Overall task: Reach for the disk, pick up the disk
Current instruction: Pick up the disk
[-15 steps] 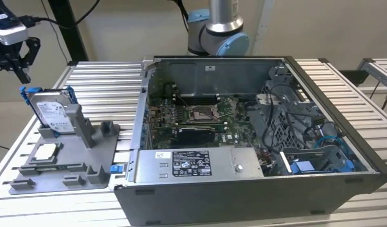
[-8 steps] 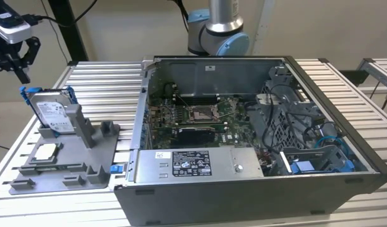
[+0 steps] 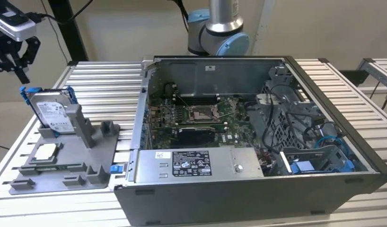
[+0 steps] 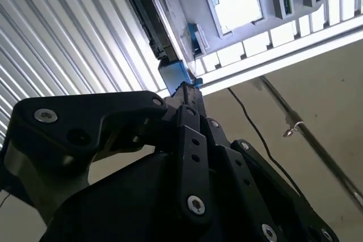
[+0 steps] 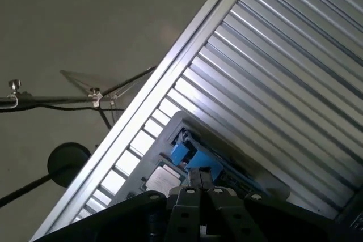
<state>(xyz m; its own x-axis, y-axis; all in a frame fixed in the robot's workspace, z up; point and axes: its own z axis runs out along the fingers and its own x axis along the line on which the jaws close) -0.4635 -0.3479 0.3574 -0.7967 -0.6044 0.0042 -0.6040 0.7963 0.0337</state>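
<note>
Just below the claw (image 3: 21, 76) — fingertips together, gripping nothing — the disk (image 3: 51, 111) stood on edge in a grey holder (image 3: 74, 158), its narrow top edge upward, not yet touched.

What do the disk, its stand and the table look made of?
Disk: silver-grey metal case with a dull sheen and a white, paper-like label. Its bright blue frame looks plastic. Stand: matte grey, probably plastic. Table: ribbed shiny slats, likely aluminium.
</note>
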